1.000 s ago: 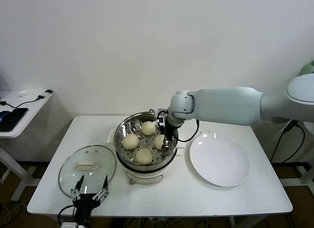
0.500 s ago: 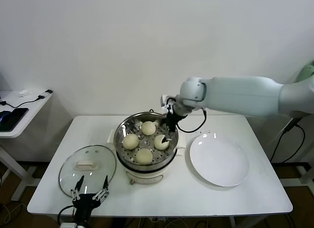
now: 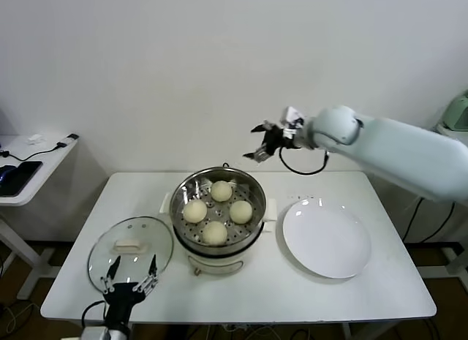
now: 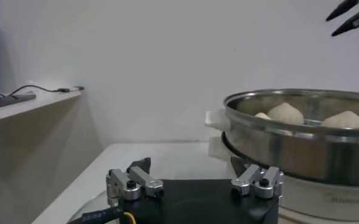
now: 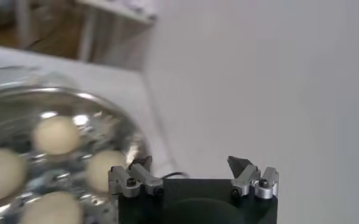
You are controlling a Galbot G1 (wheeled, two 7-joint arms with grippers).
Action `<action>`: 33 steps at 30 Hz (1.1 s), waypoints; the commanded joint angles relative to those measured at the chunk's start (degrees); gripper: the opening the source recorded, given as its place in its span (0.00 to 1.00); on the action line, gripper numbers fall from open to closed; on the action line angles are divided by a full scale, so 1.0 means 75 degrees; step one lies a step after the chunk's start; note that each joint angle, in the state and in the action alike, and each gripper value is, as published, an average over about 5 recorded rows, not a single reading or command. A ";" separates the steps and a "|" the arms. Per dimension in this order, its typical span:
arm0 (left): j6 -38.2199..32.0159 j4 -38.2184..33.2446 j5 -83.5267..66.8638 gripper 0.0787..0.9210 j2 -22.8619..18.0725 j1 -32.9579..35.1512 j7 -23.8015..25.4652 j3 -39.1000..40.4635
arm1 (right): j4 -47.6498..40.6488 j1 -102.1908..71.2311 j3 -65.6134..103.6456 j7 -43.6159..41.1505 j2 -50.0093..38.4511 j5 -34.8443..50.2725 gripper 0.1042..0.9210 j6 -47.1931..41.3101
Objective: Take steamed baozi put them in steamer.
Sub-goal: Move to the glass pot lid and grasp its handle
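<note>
Four cream-white baozi lie on the perforated tray of the steel steamer (image 3: 181,195): one at the back (image 3: 221,191), one on the left (image 3: 194,210), one on the right (image 3: 240,211), one at the front (image 3: 214,232). My right gripper (image 3: 265,145) is open and empty, raised well above the steamer's back right rim. In the right wrist view the steamer (image 5: 115,119) with baozi (image 5: 56,134) shows to the left of the open gripper (image 5: 190,163). My left gripper (image 3: 130,271) is open and empty at the table's front edge, by the glass lid; in the left wrist view (image 4: 192,165) it faces the back wall, with the steamer (image 4: 301,146) to the right.
A round glass lid (image 3: 130,251) lies on the white table left of the steamer. An empty white plate (image 3: 326,239) lies to the steamer's right. A side table (image 3: 33,164) with cables stands at the far left.
My right gripper has let go of the right baozi in the steamer and risen up and to the right, away from the pot. The left arm has hardly moved.
</note>
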 commanded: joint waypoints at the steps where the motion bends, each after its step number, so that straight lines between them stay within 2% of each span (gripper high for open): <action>1: 0.0009 0.0125 -0.0364 0.88 0.0278 -0.0166 0.0046 -0.0105 | 0.0933 -0.6767 0.6790 0.2236 -0.1909 -0.2057 0.88 0.1140; 5: -0.0071 0.0248 -0.0330 0.88 0.0314 -0.0255 0.0072 -0.0131 | 0.1368 -0.9547 0.9429 0.2253 -0.1319 -0.2707 0.88 0.1439; 10: -0.0339 0.0486 -0.0335 0.88 0.0392 -0.0263 0.0032 -0.0089 | 0.1700 -1.2007 1.1590 0.2125 0.0168 -0.3174 0.88 0.2319; 16: -0.0338 0.0643 -0.0266 0.88 0.0483 -0.0287 -0.0171 -0.0031 | 0.1608 -1.3088 1.2348 0.2008 0.1766 -0.3527 0.88 0.3653; 22: -0.0628 0.0759 0.0290 0.88 0.0390 -0.0454 -0.0731 -0.0075 | 0.1483 -1.3826 1.2399 0.2034 0.3042 -0.3686 0.88 0.4255; 25: -0.0691 0.0823 0.0521 0.88 0.0484 -0.0427 -0.0789 -0.0105 | 0.1358 -1.4036 1.2372 0.2014 0.3421 -0.3739 0.88 0.4441; 29: -0.1208 0.1133 0.2493 0.88 0.0646 -0.0463 -0.1467 -0.0193 | 0.1361 -1.4205 1.2331 0.1989 0.3661 -0.3649 0.88 0.4495; 33: -0.2426 0.1767 0.5569 0.88 0.0675 -0.0787 -0.2305 -0.0682 | 0.1413 -1.4295 1.2269 0.2015 0.3713 -0.3653 0.88 0.4409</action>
